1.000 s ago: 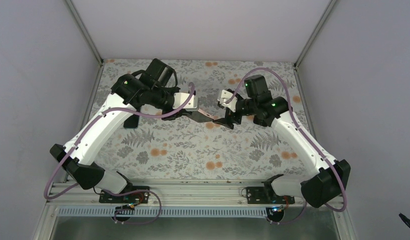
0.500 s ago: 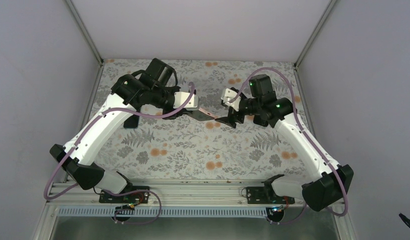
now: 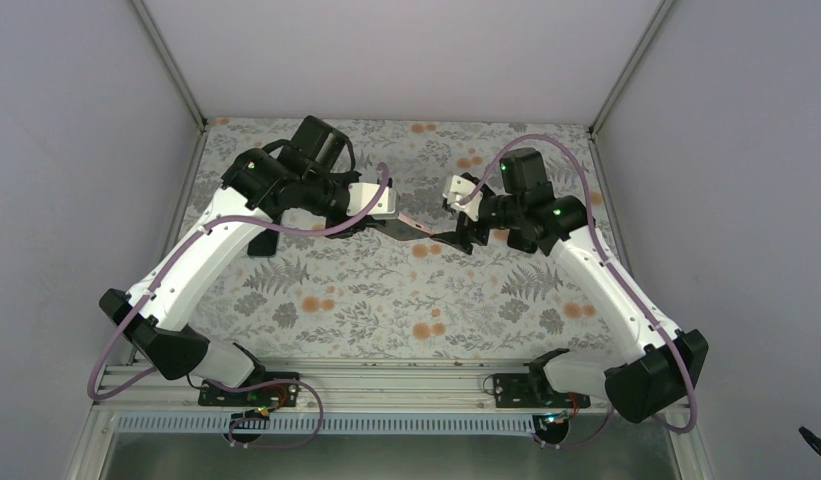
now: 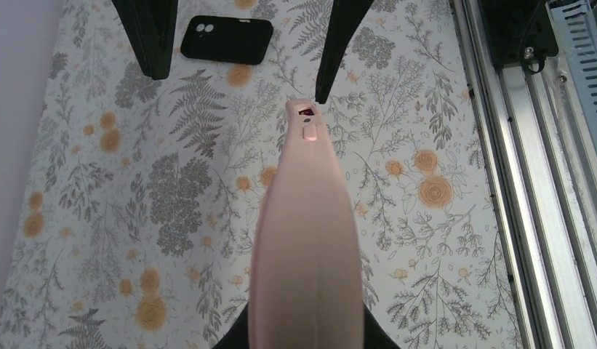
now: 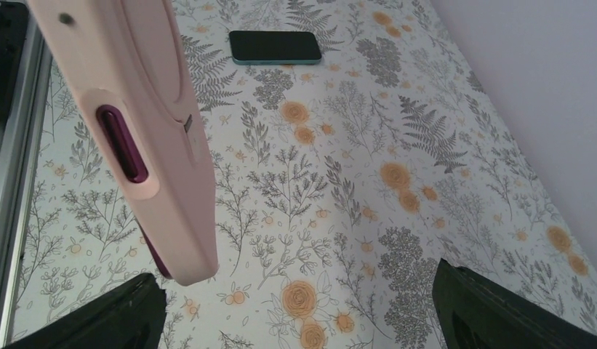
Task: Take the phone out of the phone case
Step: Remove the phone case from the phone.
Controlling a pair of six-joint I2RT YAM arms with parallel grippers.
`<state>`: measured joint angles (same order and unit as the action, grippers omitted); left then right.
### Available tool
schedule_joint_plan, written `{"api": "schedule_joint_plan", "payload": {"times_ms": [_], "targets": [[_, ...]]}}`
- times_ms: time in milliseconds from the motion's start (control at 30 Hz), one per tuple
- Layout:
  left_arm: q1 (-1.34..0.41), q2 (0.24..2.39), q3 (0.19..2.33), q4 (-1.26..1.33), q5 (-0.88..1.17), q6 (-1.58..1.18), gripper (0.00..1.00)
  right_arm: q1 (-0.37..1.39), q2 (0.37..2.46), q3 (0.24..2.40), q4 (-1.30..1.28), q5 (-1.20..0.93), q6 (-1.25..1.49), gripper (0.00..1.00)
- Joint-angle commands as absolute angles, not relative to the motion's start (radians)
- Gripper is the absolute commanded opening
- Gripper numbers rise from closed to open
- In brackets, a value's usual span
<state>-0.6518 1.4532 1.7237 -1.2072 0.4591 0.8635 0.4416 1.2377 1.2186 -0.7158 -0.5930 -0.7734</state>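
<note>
The pink phone case (image 4: 304, 240) is held in the air over the table's middle. It runs from my left gripper (image 4: 306, 339) toward the right one. In the top view its upper face looks black, which I take for the phone (image 3: 404, 229) inside the pink rim (image 3: 418, 218). My left gripper (image 3: 381, 222) is shut on one end of the case. My right gripper (image 5: 302, 320) is open, with its fingers (image 5: 124, 316) on either side of the case's free end (image 5: 182, 254) and not touching it. It also shows in the top view (image 3: 464, 236).
A black phone-like slab with two lens holes (image 4: 226, 40) lies on the floral table beyond the right gripper's fingers (image 4: 146, 36). A dark phone with a teal rim (image 5: 275, 46) lies flat under the left arm (image 3: 262, 244). A metal rail (image 4: 513, 182) runs along the table's near edge.
My right gripper has drawn slightly right and back from the case's end, and its arm has shifted right. The left gripper and the case have stayed still.
</note>
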Motion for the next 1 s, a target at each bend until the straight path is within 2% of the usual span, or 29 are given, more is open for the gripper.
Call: {"api": "schedule_joint_plan", "payload": {"times_ms": [0,733,967], "targets": [[-0.648,1.419,1.733,-1.177,0.483,0.866,0.02,0.423,1.244,1.218,-0.69,-0.595,-0.777,0.94],[-0.644,1.421,1.73,-1.162,0.492,0.865,0.02,0.41,1.274,1.226,-0.705,-0.651,-0.792,0.93],[-0.644,1.422,1.739,-1.183,0.513,0.872,0.02,0.41,1.279,1.209,-0.631,-0.616,-0.75,0.91]]}}
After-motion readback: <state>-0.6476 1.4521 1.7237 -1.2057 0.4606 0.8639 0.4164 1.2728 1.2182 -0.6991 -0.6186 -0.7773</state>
